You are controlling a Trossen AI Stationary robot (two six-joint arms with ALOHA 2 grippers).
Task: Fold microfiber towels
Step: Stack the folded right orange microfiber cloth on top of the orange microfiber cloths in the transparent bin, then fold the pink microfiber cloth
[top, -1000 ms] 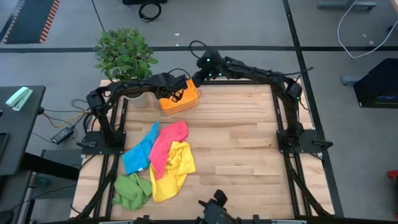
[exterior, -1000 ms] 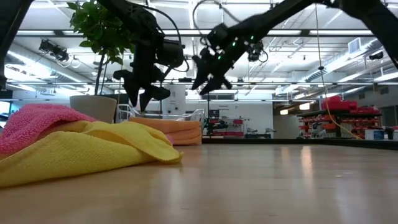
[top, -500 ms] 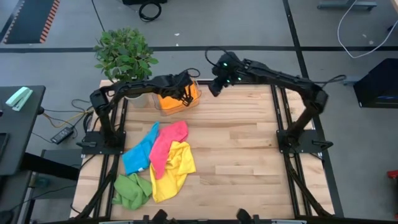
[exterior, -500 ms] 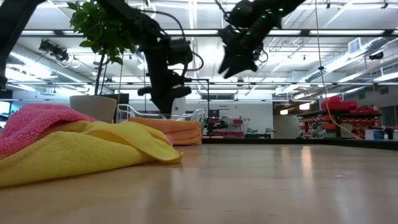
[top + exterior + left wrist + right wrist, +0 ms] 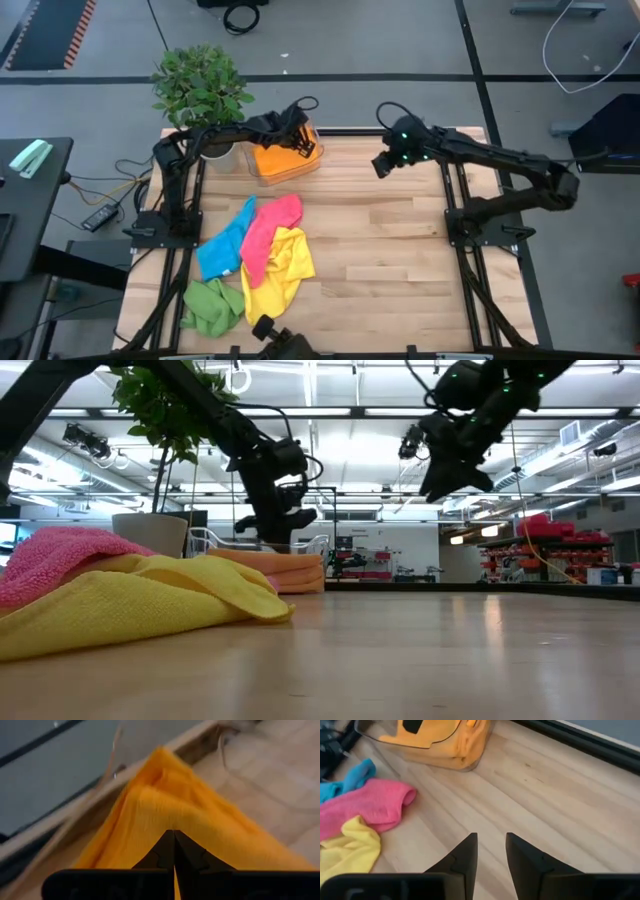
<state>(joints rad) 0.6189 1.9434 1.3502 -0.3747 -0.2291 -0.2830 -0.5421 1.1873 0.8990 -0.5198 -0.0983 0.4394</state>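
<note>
A folded orange towel (image 5: 276, 160) lies in a clear plastic tray (image 5: 316, 158) at the table's far left. My left gripper (image 5: 300, 138) is shut and slants down over it. Loose pink (image 5: 270, 228), yellow (image 5: 280, 272), blue (image 5: 220, 250) and green (image 5: 212, 306) towels lie heaped on the table's left half. My right gripper (image 5: 380, 166) hangs in the air above the far middle of the table, right of the tray. It is open with a narrow gap (image 5: 491, 839) and holds nothing. My left gripper points its shut fingertips (image 5: 174, 836) slanting down at the top of the folded orange towel (image 5: 200, 815), which lies in the tray. Whether the tips touch the cloth, I cannot tell.
A potted plant (image 5: 200, 90) stands at the table's far left corner, beside the tray. The right half of the wooden table (image 5: 400, 250) shows bare boards. Black frame rails (image 5: 450, 200) run along the left and right sides.
My left gripper has shut and tipped further down, moving over the tray toward its far right corner. My right gripper has drawn back from the tray toward the table's right edge, staying high. The towels have not moved.
</note>
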